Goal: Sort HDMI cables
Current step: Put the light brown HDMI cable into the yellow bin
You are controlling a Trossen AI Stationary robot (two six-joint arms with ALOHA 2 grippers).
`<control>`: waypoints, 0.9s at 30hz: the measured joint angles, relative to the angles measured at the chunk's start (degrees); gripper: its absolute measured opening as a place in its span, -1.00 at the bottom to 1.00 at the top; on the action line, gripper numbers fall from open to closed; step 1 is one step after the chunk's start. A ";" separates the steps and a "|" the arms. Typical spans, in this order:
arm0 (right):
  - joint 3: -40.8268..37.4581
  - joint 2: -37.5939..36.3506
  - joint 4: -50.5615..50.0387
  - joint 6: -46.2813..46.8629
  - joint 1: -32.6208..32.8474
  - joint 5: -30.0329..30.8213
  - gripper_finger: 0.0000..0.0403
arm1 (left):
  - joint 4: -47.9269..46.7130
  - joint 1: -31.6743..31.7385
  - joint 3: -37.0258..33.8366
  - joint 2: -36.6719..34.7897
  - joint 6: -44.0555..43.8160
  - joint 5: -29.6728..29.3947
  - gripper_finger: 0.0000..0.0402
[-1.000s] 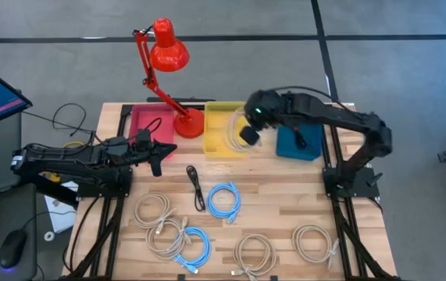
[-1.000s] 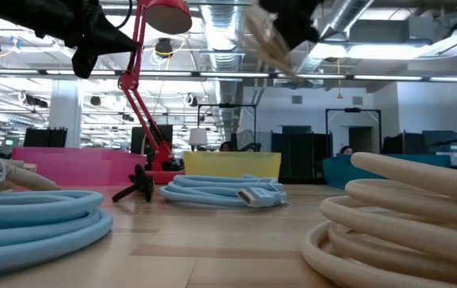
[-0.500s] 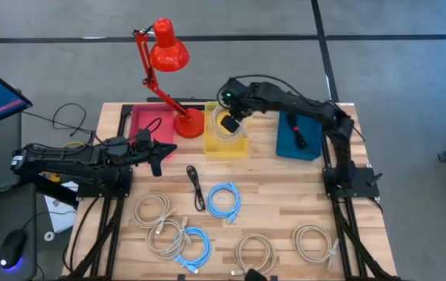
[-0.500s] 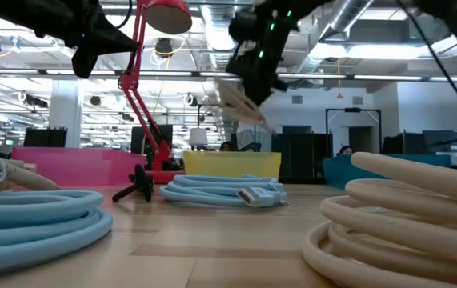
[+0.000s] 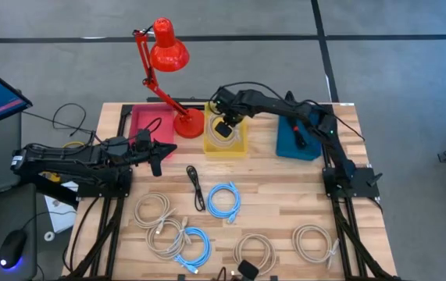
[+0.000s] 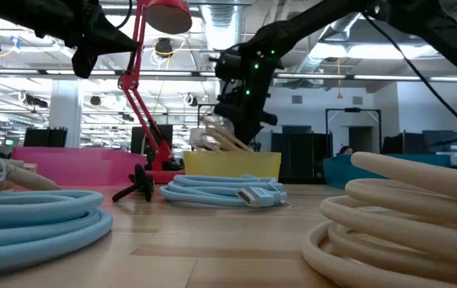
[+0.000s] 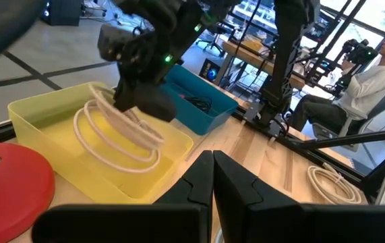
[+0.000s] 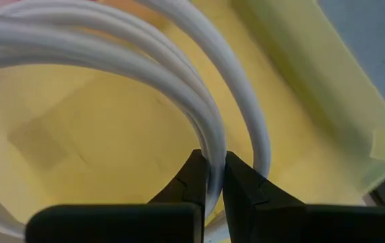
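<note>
**Nearly one more beige coil binned, most of the sorting still ahead**

Right now the right hand (image 5: 224, 127) hangs over the yellow bin (image 5: 242, 145), clenched on a beige coil (image 7: 114, 128) whose loops droop below it into the bin. The right wrist view shows the fingers pinched on a strand of that coil, with the yellow floor just beyond. From the low view the coil looks partly above the rim, so I judge it not yet set down.

Beside that hand, away from the lamp (image 5: 168, 48), sits the blue bin (image 5: 285, 146) with a black bundle (image 5: 297, 133) already in it, which reads as one cable sorted. On the hand's other side, past the lamp's red base, the pink bin (image 5: 139, 122) shows nothing I can make out inside.

Well apart from the hand, toward the table's (image 5: 285, 195) near edge, much is left: a second black bundle (image 5: 196, 187), a blue coil (image 5: 224, 198) just beside it, another blue coil (image 5: 194, 247), and beige coils at the left (image 5: 153, 208), (image 5: 165, 234), the middle (image 5: 255, 254) and the right (image 5: 315, 243).

The left hand (image 5: 158, 154) waits by the pink bin with its fingers shut on nothing.

By my count the job is early: roughly two cables dealt with, seven waiting. Releasing this coil seems the step in hand.
</note>
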 joint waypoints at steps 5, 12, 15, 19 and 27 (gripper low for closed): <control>-0.05 2.07 -0.07 0.02 -0.29 0.67 -0.93 | -0.01 -0.02 0.00 0.01 0.09 0.00 -0.95; -0.07 2.89 1.23 -0.01 -0.50 2.89 -0.93 | -0.01 0.00 0.00 0.01 0.11 0.00 -0.95; -0.02 2.89 2.02 -0.18 -0.50 3.09 -0.91 | -0.01 -0.02 0.00 0.01 0.09 -0.01 -0.95; -0.02 2.71 1.95 -0.22 -0.48 3.03 -0.65 | -0.01 0.00 0.00 0.01 0.09 0.00 -0.95; 2.26 2.71 -1.51 -2.54 0.91 2.53 -0.17 | -0.01 -0.01 0.00 0.01 0.09 0.00 -0.95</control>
